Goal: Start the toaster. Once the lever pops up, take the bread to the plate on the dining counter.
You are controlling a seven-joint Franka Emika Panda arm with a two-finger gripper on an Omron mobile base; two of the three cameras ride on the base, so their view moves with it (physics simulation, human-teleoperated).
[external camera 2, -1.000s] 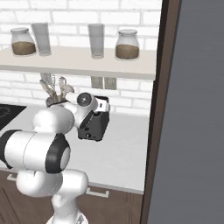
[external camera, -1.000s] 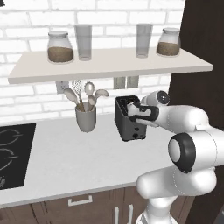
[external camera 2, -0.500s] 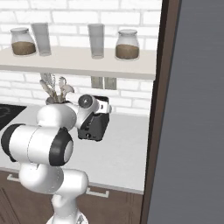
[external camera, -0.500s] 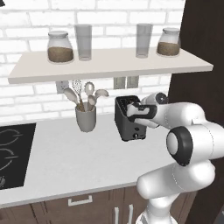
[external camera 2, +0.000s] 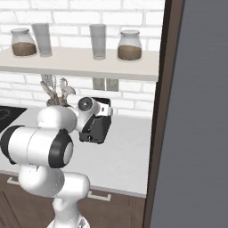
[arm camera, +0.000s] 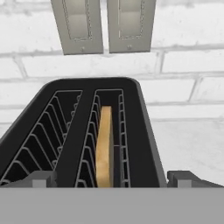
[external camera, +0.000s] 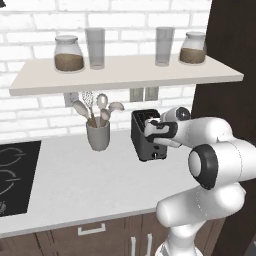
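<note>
The claw (arm camera: 112, 179) hangs wide open over the toaster (external camera: 146, 137) near the surface's (external camera: 80, 180) back edge; the bread (arm camera: 104, 148) stands in its right slot.

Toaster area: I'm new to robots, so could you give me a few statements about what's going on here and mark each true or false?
1. The bread stands in the right slot of the toaster, as the hand view shows it. True.
2. Both slots hold bread. False: the left slot shows bare wires.
3. The fingers are clamped on the slice. False: they stand wide apart above the toaster, touching nothing.
4. A utensil cup stands left of the toaster in the left base view. True.
5. The shelf carries plates. False: it carries jars and glasses.
</note>
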